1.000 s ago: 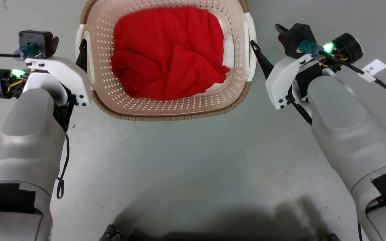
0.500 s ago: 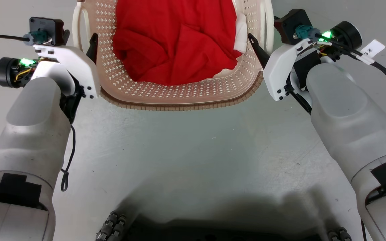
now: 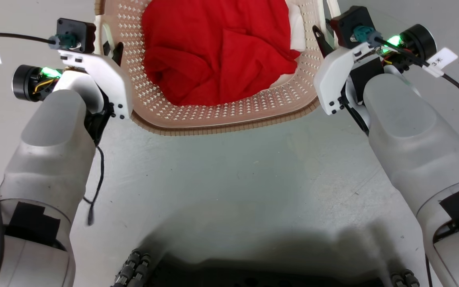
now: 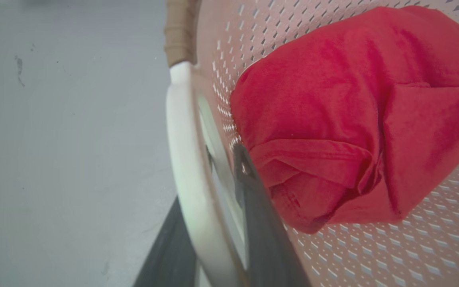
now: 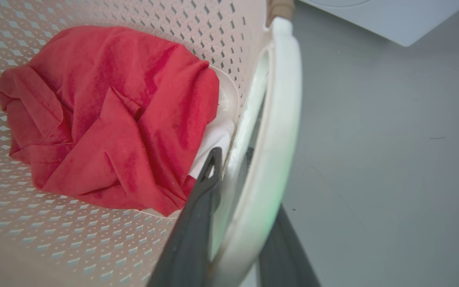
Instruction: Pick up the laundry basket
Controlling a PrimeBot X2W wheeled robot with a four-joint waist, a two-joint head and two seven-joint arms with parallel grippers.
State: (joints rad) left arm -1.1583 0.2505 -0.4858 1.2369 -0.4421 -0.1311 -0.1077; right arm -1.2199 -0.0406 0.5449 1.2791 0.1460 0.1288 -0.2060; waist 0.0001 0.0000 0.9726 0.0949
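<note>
look: the laundry basket (image 3: 213, 115), cream-white perforated plastic, rounded-rectangular, brown woven-look rim, white side handles
contents: crumpled red cloth (image 3: 221, 52) fills the bottom; bit of white cloth (image 3: 296, 28) at its right edge
pose: opening up, near rim toward the robot, far part cut off by top of head view
where: between the two arms, over grey floor (image 3: 229, 179)
floor contact: cannot tell
state: left gripper (image 4: 209, 175) straddles left handle (image 4: 181, 159), right gripper (image 5: 237, 171) straddles right handle (image 5: 277, 119); one finger inside, one outside on each
</note>
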